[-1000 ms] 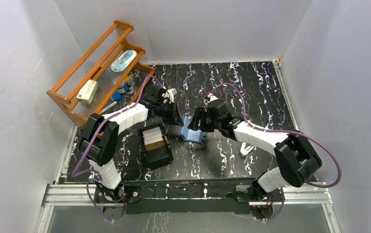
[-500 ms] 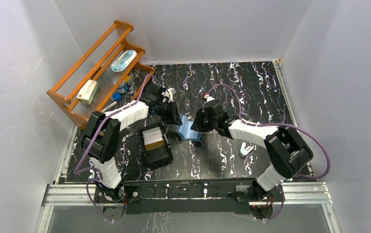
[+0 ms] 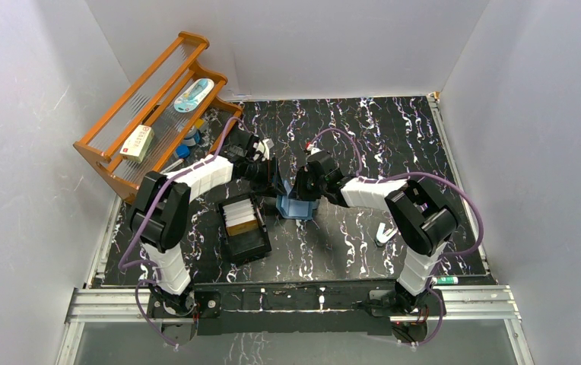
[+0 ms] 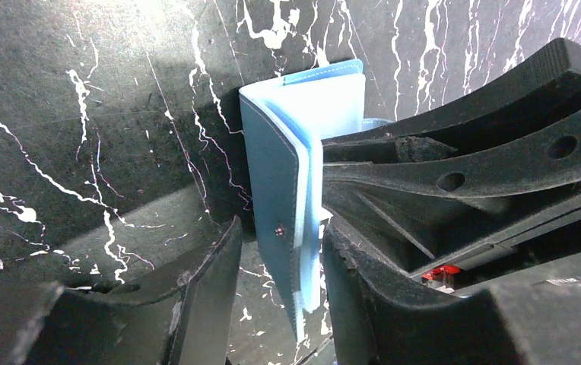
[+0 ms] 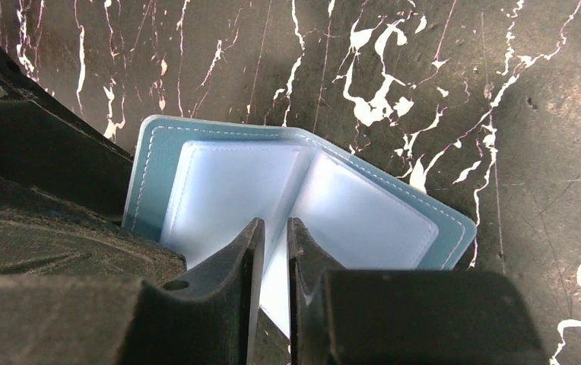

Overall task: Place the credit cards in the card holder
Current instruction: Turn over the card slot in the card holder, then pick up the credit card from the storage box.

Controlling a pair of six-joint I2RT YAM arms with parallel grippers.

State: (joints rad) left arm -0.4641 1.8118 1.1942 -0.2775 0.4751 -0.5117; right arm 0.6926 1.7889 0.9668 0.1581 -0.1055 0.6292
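Teal-blue stitched book-like card holder (image 5: 219, 182), pale-blue pockets, stands half-open at frame centre; right tool (image 5: 274, 228) pinches inner leaf, left tool (image 4: 280, 236) parted astride cover.

A black marbled table (image 3: 394, 137) carries a wooden rack (image 3: 120, 152) at far left. A black box (image 3: 243, 239) and the teal card holder (image 3: 295, 207) stand mid-table.

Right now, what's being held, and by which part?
The right gripper pinches the wallet by a pale inner pocket; the left gripper is open around its cover.
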